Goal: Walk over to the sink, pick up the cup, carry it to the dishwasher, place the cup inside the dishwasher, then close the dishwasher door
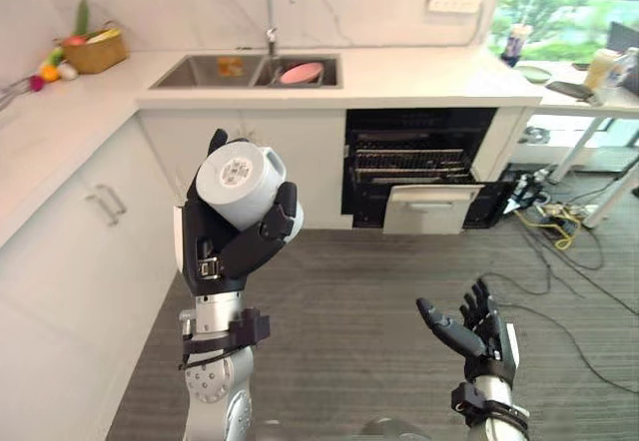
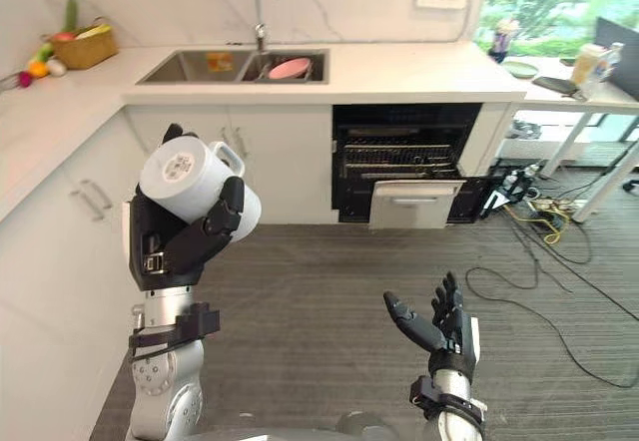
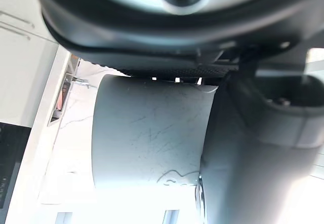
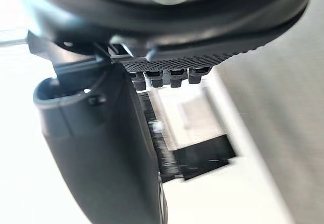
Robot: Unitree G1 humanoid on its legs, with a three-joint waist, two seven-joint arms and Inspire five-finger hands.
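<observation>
My left hand (image 1: 208,243) has fingers and thumb curled round the white cup (image 1: 238,184), which is tilted with its base toward me, well short and left of the open dishwasher (image 1: 419,162). My right hand (image 1: 487,336) hangs with fingers spread, well short of the dishwasher.

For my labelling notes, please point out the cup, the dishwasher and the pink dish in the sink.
cup (image 1: 236,172): left eye view, on its round base.
dishwasher (image 1: 417,162): left eye view, on its open interior.
pink dish (image 1: 302,73): left eye view, on its middle.
</observation>
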